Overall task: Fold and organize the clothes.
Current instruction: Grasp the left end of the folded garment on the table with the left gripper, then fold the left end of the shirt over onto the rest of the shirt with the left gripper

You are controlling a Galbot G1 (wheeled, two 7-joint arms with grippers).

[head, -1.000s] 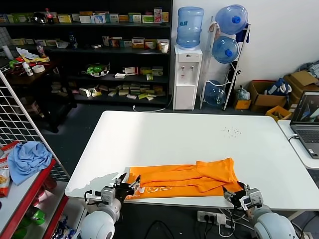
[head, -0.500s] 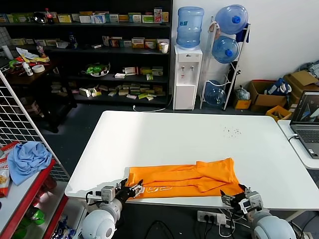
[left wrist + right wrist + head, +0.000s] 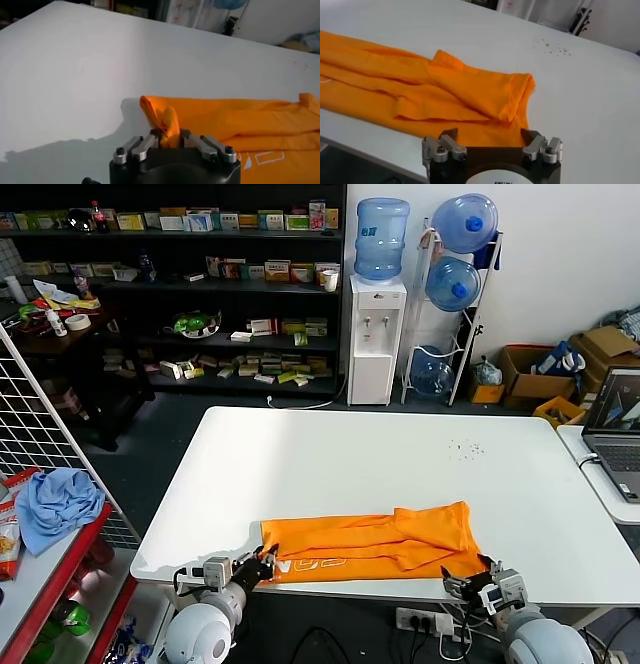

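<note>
The bright orange T-shirt (image 3: 375,544) lies folded into a long band along the near edge of the white table (image 3: 350,449), with pale lettering on its near strip. My left gripper (image 3: 262,565) is at the shirt's near left corner. In the left wrist view it (image 3: 169,138) is closing on a fold of the orange fabric (image 3: 240,122). My right gripper (image 3: 470,580) sits at the shirt's near right corner. In the right wrist view it (image 3: 490,136) is open, with the shirt's edge (image 3: 445,85) lying between the jaws, not gripped.
A laptop (image 3: 615,434) stands on a second table to the right. A wire rack at the left holds a light blue cloth (image 3: 55,504). Dark shelves and a water dispenser (image 3: 375,334) stand beyond the table's far edge.
My left gripper has dropped toward the near edge and is closing on the shirt's left corner. My right gripper has drawn back slightly and stays open.
</note>
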